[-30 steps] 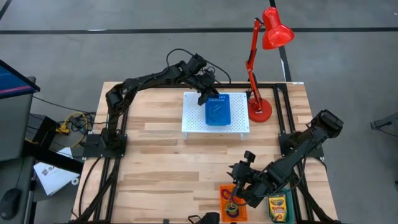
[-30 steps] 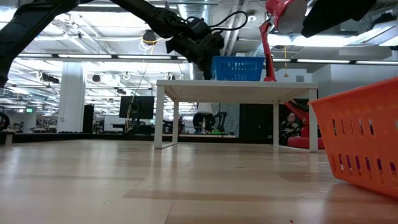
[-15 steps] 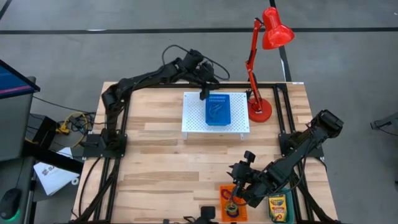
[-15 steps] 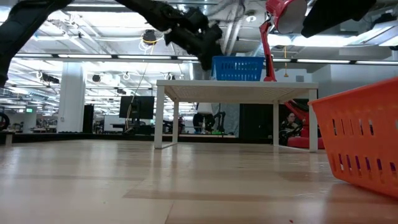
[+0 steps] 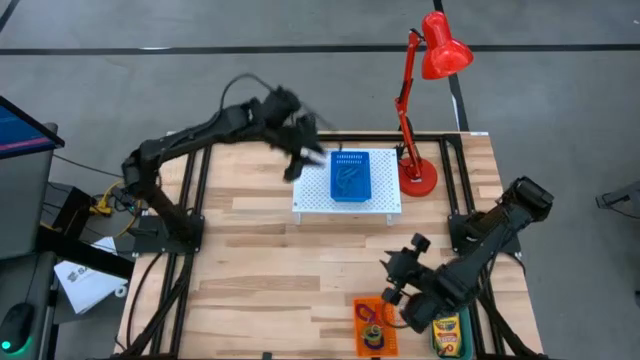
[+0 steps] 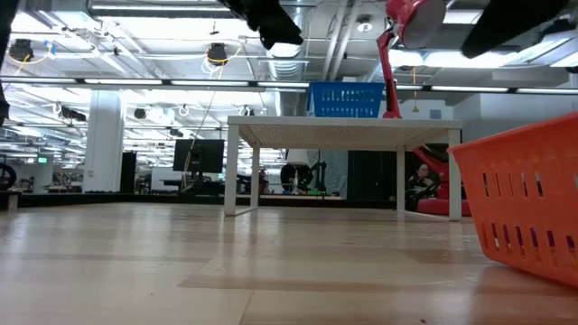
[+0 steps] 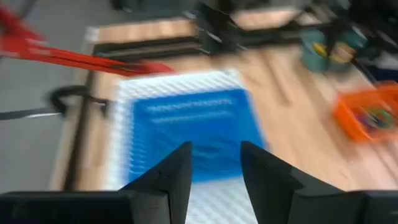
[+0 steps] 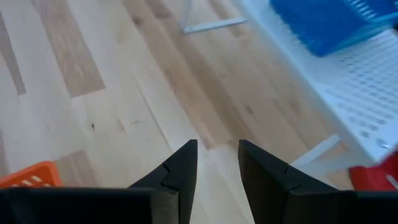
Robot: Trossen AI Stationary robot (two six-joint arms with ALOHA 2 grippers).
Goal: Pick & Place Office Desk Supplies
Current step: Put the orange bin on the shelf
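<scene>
Several coloured loops (image 5: 372,328) lie in the orange basket (image 5: 370,325) at the table's near edge. A yellow-green crayon box (image 5: 447,333) stands just right of it. My right gripper (image 5: 398,285) hovers open above the table, just beyond the orange basket (image 8: 28,174), and holds nothing. My left gripper (image 5: 297,165) is open and empty in the air, left of the blue basket (image 5: 350,175) that sits on the white perforated stand (image 5: 312,195). The left wrist view looks down past the left gripper (image 7: 214,165) onto the blue basket (image 7: 193,134).
The red desk lamp (image 5: 425,60) stands by its base at the stand's right end. In the low view the white stand (image 6: 343,131) carries the blue basket (image 6: 343,99), and the orange basket (image 6: 524,199) fills the near right. Bare wood lies between the stand and the orange basket.
My left gripper has drawn back from the blue basket's far left corner, going up and toward the table's left edge. My right gripper has moved away from the near edge and shifted slightly toward the right edge. The baskets have stayed put.
</scene>
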